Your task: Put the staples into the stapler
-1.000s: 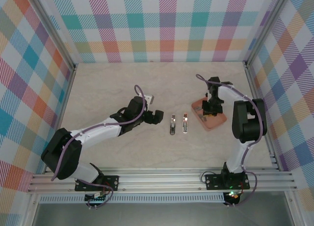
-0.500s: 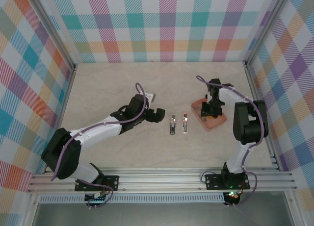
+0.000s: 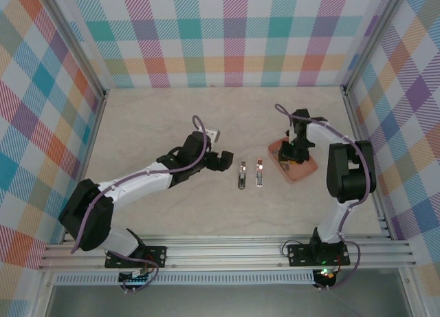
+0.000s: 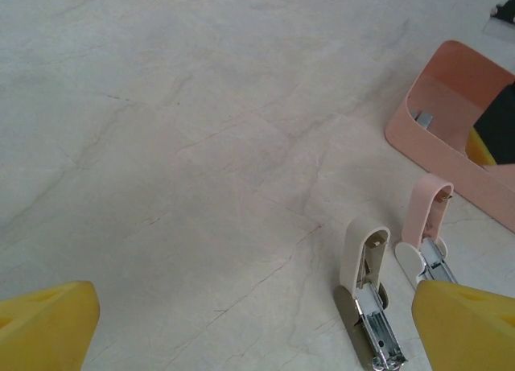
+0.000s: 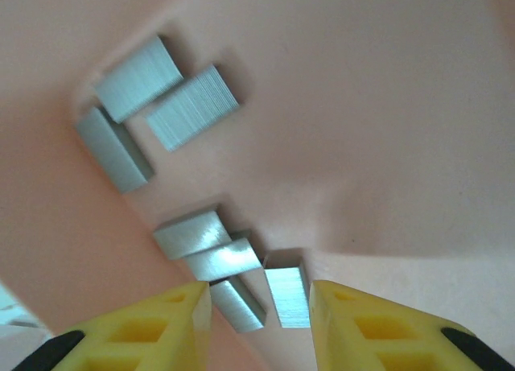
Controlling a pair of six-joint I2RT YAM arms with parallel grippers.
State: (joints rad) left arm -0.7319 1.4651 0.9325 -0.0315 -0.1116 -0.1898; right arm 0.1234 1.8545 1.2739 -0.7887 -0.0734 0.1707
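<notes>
Several short grey staples (image 5: pixel 193 108) lie in the salmon tray (image 5: pixel 386 105). My right gripper (image 5: pixel 259 319) is down inside it, open, with two strips (image 5: pixel 287 297) lying loose between its yellow fingers (image 5: pixel 137 331). In the top view that gripper (image 3: pixel 295 154) hovers over the tray (image 3: pixel 302 174). Two small staplers lie side by side with lids flipped up, a cream stapler (image 4: pixel 368 294) (image 3: pixel 242 175) and a pink one (image 4: pixel 426 222) (image 3: pixel 260 172). My left gripper (image 3: pixel 221 161) is wide open and empty, just left of the cream stapler, whose metal channel is exposed.
The pale marble tabletop (image 3: pixel 151 124) stretches behind and left of the staplers. Plaid walls and aluminium rails (image 3: pixel 227 252) close in the cell. From the left wrist, the tray (image 4: pixel 451 105) shows beyond the staplers with one staple strip (image 4: pixel 424 118) in its corner.
My left gripper has crept a little to the right, closer to the cream stapler. The right arm stays over the tray with hardly any shift.
</notes>
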